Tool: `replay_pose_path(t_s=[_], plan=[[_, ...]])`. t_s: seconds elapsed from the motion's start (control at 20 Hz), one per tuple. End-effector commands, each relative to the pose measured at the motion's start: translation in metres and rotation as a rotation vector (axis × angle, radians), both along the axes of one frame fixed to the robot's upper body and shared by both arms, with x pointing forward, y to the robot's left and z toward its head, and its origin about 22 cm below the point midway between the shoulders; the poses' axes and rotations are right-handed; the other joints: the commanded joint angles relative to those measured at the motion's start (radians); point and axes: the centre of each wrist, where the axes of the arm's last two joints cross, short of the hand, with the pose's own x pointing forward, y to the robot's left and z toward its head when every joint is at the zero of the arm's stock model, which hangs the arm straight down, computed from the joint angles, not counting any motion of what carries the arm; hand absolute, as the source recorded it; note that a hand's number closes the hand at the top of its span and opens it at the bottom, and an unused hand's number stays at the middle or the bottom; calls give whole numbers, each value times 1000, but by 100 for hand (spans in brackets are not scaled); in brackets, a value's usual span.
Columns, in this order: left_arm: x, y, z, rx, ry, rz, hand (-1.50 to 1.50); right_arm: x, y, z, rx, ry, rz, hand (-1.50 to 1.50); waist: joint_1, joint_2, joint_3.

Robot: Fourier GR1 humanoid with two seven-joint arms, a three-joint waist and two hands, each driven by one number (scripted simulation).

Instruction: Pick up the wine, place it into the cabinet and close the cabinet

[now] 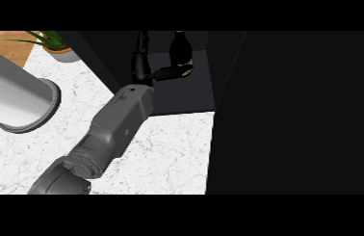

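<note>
The dark wine bottle (180, 46) stands upright inside the open black cabinet (177, 98), near its back. My left hand (142, 61) reaches into the cabinet just left of the bottle. Its fingers point straight up and stay apart from the bottle. The thumb (167, 72) sticks out to the right and crosses in front of the bottle's lower part. The hand looks open, not curled round the bottle. The grey forearm (117, 124) runs down to the lower left. My right hand does not show.
The cabinet's open black door (284, 110) fills the right side. A large grey round vessel (25, 102) stands at the left on the white marble counter (167, 153). A potted plant (55, 45) sits at the top left.
</note>
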Motion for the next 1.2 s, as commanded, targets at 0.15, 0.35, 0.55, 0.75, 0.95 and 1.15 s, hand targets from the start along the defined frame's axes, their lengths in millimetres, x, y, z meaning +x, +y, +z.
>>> replay_pose_path(t_s=[0.15,0.35,0.55,0.75,0.95,1.15], plan=[[-3,32,-13,-15,-3,5,-150,-6,-9,-3,18,-6,24,-150,3,7,-2],[-13,10,-24,-7,-21,-33,-150,-11,1,1,29,-21,36,-150,-6,7,-3],[-6,16,-15,-37,-38,-75,-150,-11,-4,3,17,-8,12,-150,4,2,-3],[-9,21,-22,-55,-19,-133,-150,-14,2,2,33,8,33,-150,13,-2,-3],[-12,8,-22,-60,-15,-140,-150,-10,2,6,21,-2,19,-150,26,-8,-3],[-5,3,-10,-111,-30,-141,-150,-5,5,1,34,10,46,-150,-2,-3,-3]])
